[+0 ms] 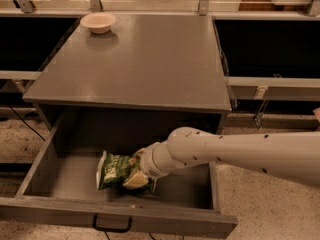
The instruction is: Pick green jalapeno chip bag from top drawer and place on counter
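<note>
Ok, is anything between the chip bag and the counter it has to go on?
Nothing visible. The green jalapeno chip bag lies in the open top drawer, forward of the front edge of the counter, with the gripper at its right end. A bowl sits at the counter's far left corner.

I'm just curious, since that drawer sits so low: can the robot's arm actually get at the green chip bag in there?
Probably yes. The top drawer is pulled open with nothing above the green jalapeno chip bag, and the gripper is down inside it, at the end of the bag nearer the arm.
</note>
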Robot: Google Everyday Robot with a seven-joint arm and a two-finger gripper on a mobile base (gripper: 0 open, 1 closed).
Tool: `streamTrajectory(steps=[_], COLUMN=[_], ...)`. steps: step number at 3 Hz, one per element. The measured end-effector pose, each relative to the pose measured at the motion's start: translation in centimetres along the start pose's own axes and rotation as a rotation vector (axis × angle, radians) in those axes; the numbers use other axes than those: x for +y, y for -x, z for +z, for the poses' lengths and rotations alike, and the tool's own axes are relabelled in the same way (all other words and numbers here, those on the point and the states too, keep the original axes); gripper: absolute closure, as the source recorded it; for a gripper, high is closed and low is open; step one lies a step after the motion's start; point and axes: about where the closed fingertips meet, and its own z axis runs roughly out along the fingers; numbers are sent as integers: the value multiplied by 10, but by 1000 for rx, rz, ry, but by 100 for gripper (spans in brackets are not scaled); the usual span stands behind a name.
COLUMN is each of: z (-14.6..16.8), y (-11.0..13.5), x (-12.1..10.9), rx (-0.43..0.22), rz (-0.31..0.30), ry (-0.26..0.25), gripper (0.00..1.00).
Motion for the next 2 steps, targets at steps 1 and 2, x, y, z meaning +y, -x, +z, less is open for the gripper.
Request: streamTrajectory(steps=[1, 2], z=[0, 0], y=[0, 0], x=[0, 0], rx=[0, 0], rz=[0, 0], ry=[0, 0], gripper=[66, 88])
